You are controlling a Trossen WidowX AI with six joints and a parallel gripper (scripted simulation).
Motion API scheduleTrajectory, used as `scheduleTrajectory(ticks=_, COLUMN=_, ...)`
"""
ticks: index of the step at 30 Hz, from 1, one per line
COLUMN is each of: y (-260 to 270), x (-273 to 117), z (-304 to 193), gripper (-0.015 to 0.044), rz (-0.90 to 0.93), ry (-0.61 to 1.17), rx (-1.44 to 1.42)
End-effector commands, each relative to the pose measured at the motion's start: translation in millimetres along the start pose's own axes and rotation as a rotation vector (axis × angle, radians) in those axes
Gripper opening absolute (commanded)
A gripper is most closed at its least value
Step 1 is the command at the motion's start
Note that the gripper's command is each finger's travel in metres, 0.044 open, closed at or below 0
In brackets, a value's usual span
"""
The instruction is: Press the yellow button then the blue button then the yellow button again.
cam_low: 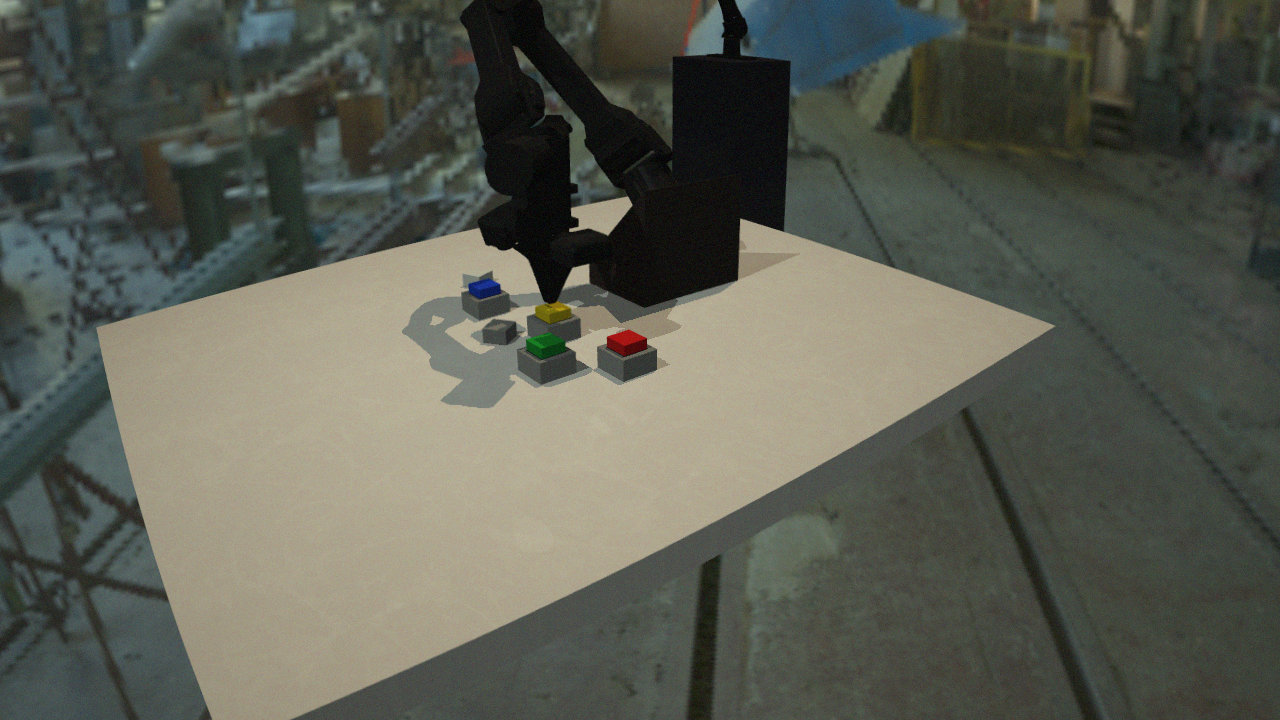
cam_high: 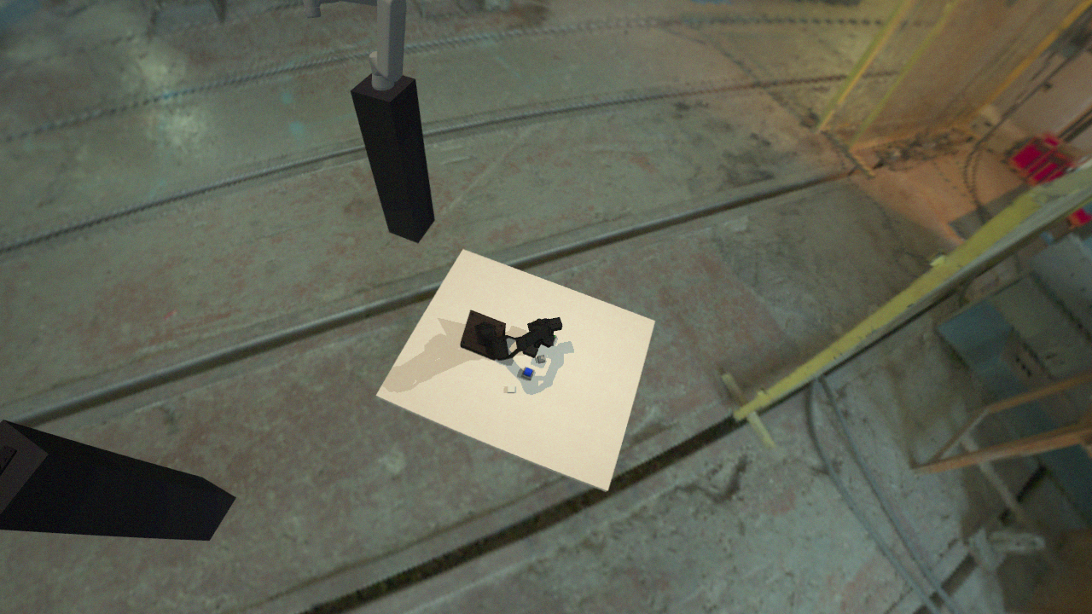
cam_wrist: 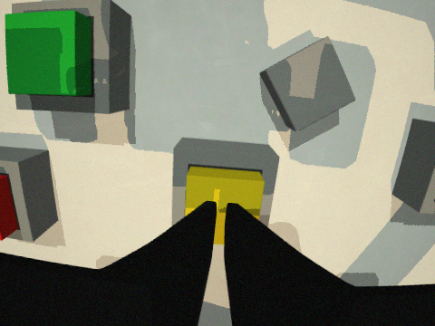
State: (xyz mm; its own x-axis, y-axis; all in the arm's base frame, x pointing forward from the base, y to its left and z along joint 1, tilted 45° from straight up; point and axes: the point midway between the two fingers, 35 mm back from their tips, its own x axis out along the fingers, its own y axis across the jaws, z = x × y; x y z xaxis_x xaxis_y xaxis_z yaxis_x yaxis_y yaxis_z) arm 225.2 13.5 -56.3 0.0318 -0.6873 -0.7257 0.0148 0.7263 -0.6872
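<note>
The yellow button (cam_low: 553, 312) (cam_wrist: 224, 187) sits in its grey housing near the arm's base. My gripper (cam_low: 551, 300) (cam_wrist: 220, 213) is shut and empty, with only a thin gap between the fingertips. Its tips are right over the yellow cap, at or just above its top; I cannot tell if they touch. The cap stands up out of its housing. The fingers hide its near part in the wrist view. The blue button (cam_high: 527, 373) (cam_low: 484, 288) stands up in its housing, beyond the grey block in the exterior view. In the wrist view only its housing (cam_wrist: 414, 165) shows, at the right edge.
The green button (cam_low: 546, 345) (cam_wrist: 40, 54) and the red button (cam_low: 626, 342) (cam_wrist: 6, 206) stand close to the yellow one. A grey block (cam_high: 540, 358) (cam_low: 499, 331) (cam_wrist: 313, 83) lies between the yellow, blue and green buttons. A small pale block (cam_high: 509, 390) lies beyond the blue button.
</note>
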Motion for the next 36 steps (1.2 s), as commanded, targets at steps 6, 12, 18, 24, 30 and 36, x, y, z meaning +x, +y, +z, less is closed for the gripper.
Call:
scheduleTrajectory(ticks=6, y=-1.3, x=16.0, z=-4.5, gripper=0.0020, rz=-0.011, ry=0.009, rx=-0.013)
scheduleTrajectory(ticks=12, y=-1.3, x=16.0, z=-4.5, gripper=0.0020, rz=-0.011, ry=0.009, rx=-0.013)
scheduleTrajectory(ticks=18, y=-1.3, x=16.0, z=-4.5, gripper=0.0020, rz=-0.011, ry=0.009, rx=-0.013)
scheduleTrajectory(ticks=24, y=-1.3, x=16.0, z=-4.5, gripper=0.0020, rz=-0.011, ry=0.009, rx=-0.013)
scheduleTrajectory(ticks=30, y=-0.4, x=11.4, z=-1.3, gripper=0.0020, rz=-0.005, ry=0.002, rx=-0.003)
scheduleTrajectory(ticks=36, y=-0.4, x=-17.7, z=-4.1, gripper=0.0020, rz=-0.010, ry=0.010, rx=-0.014)
